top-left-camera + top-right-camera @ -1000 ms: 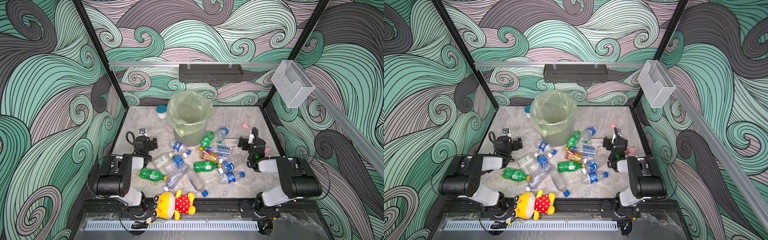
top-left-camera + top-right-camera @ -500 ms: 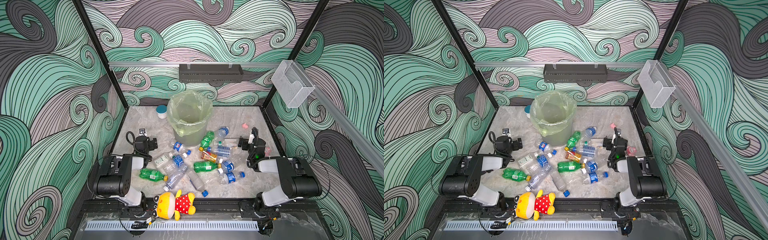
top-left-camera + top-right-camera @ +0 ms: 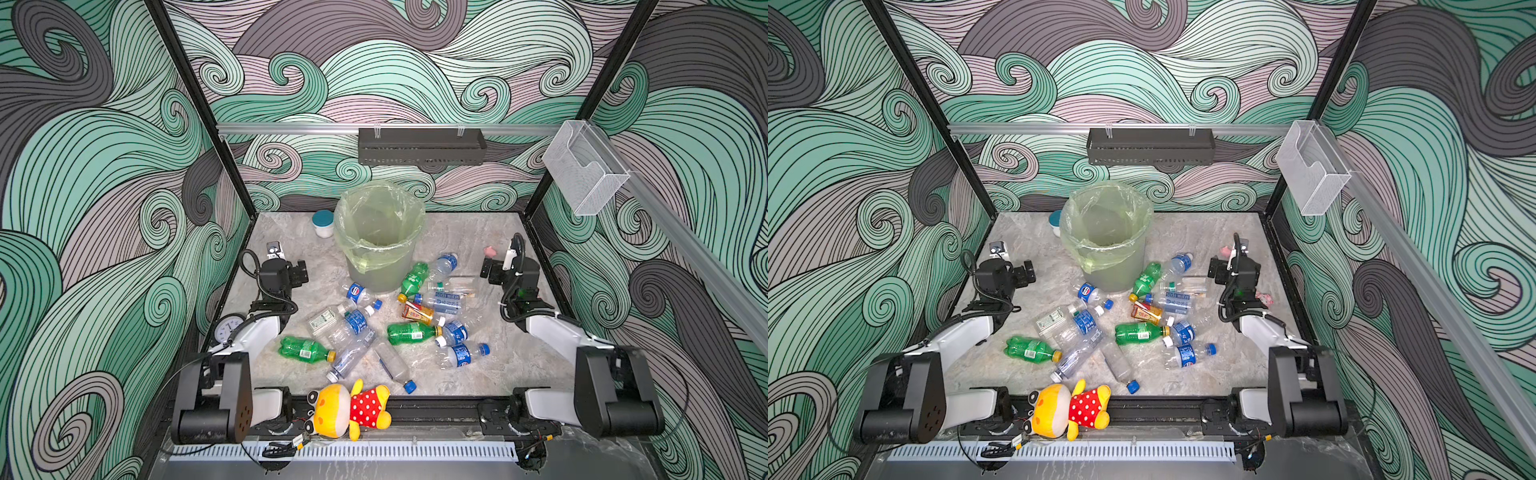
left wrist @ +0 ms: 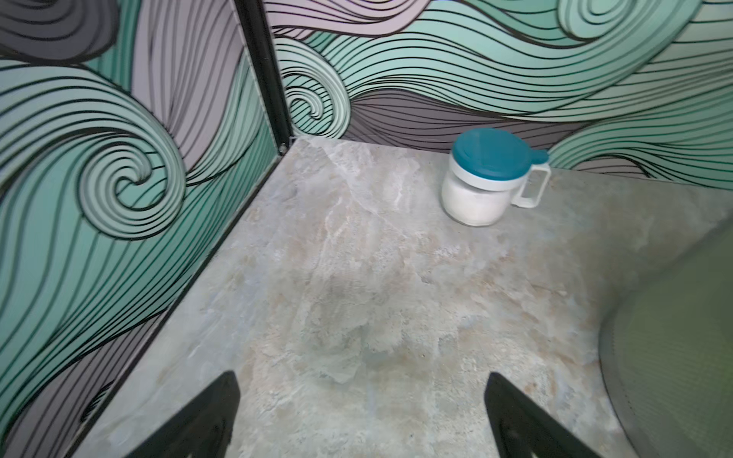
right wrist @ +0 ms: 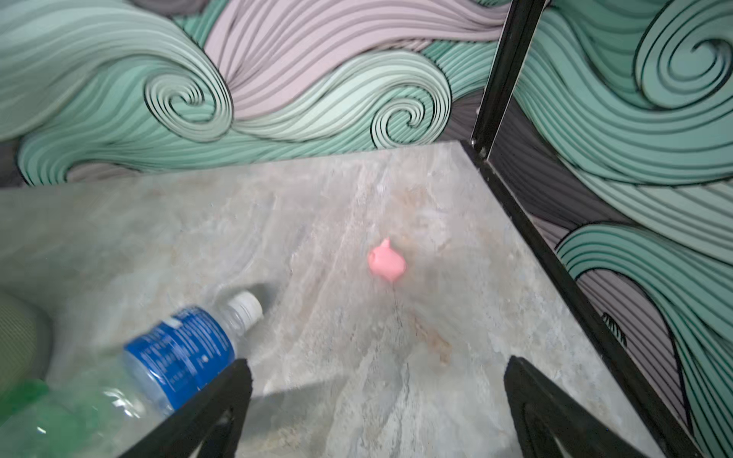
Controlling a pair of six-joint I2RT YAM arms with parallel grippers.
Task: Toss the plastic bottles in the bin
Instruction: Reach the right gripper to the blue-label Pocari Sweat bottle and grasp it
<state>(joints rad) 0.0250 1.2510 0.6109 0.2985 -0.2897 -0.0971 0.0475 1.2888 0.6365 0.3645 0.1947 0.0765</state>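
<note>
Both of my tools are released, jaws spread wide with nothing between them. My left tool [image 3: 298, 272] hovers over bare surface [image 3: 511, 361] left of centre in a top view. It faces the white jar [image 4: 488, 178] with the teal lid, which is no business of mine. My right tool [image 3: 490, 270] hangs right of centre, near a small pink thing [image 5: 386, 261] that I also leave alone.

The bin [image 3: 374, 276] stands upright at the middle of both top views, its liner folded over the rim. The plastic bottles [image 3: 411, 333] lie on their sides below it in the frame, scattered from its foot down toward the plush toy [image 3: 353, 409] at the lower edge. I see no bottle inside the bin, so I judge the job is at its very start: choosing and reaching for a first bottle.

Nearest my right tool is the clear blue-labelled bottle [image 5: 178, 353] with a white cap, close beside one finger in the right wrist view. Whether they touch I cannot tell.

As I reckon it, the next move calls for turning that tool toward the bottle and coming down with the jaws across the body rather than the cap. I should close gently, since thin plastic may squash or roll, then lift well above the rim before letting go. Several bottles touch one another, so a clean approach matters.
</note>
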